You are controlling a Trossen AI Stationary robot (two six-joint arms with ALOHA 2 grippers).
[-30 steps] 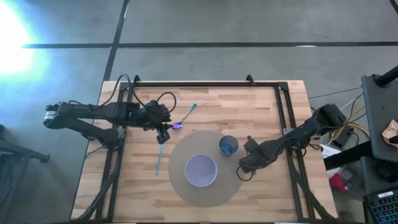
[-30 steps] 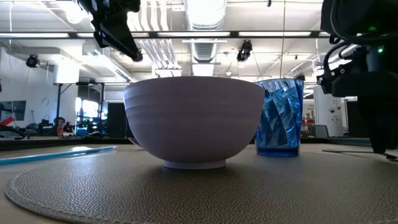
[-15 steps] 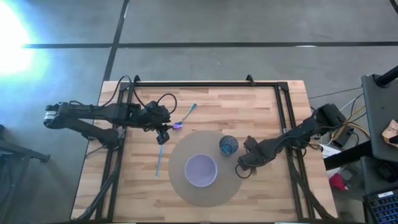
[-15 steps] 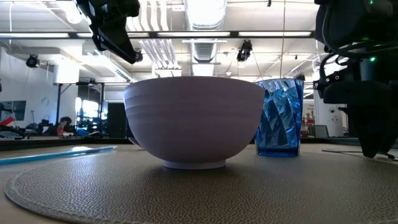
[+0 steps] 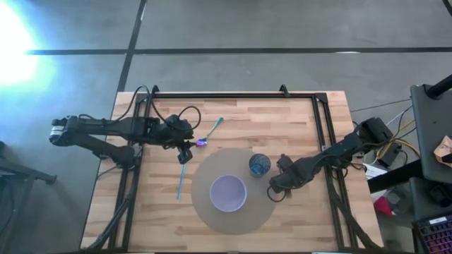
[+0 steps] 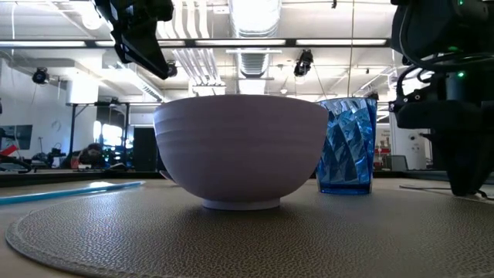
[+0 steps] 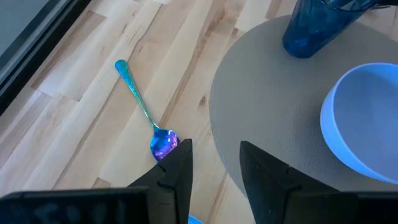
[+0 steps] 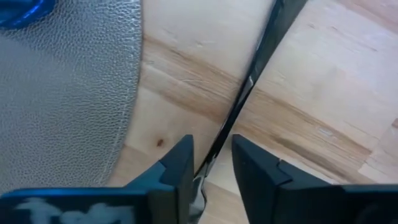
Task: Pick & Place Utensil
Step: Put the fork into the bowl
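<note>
Wooden table (image 5: 296, 113), round grey mat (image 5: 212, 212) mid-way. Right gripper (image 8: 210, 163) sits low just off the mat's right edge, fingers closing on a dark utensil (image 8: 264, 43) whose long axis runs straight ahead of it. Left gripper (image 7: 214, 165) hangs half-open by the iridescent spoon (image 7: 146, 115).

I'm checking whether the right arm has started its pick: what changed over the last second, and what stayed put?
The right pincer shifted slightly along the placemat's edge and narrowed around the dark utensil lying on the wood; whether it grips yet is unclear. The left pincer, spoon, bowl, blue cup and blue straw stayed as they were.
</note>
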